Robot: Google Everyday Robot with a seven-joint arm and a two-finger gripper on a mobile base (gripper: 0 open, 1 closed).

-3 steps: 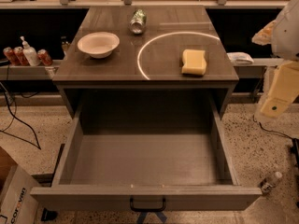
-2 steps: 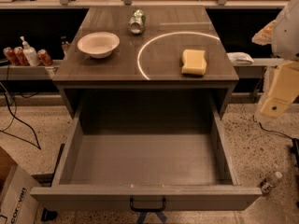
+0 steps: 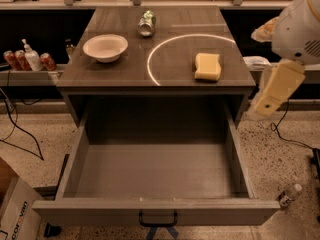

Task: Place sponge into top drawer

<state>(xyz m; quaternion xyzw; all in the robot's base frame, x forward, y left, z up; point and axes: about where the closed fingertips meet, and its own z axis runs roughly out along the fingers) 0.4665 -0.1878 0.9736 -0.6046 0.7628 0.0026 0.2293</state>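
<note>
The pale yellow sponge (image 3: 207,66) lies flat on the right side of the cabinet top (image 3: 165,76), just inside a glowing white arc. The top drawer (image 3: 155,211) is pulled wide open below it. Its grey box is bare inside and a small black handle (image 3: 158,219) sits at the centre of its front panel. My cream gripper (image 3: 274,90) hangs at the right edge of the view, off the cabinet's right front corner. It is to the right of the sponge, lower in the picture, and apart from it.
A white bowl (image 3: 105,47) stands on the left of the cabinet top and a can (image 3: 146,23) lies at the back centre. Bottles and cans (image 3: 27,60) sit on a shelf to the left. A small bottle (image 3: 290,194) lies on the floor at the right, a cardboard box (image 3: 15,209) at the lower left.
My gripper has moved a little to the left, closer to the cabinet's right front corner. The sponge, bowl, can and drawer have not moved.
</note>
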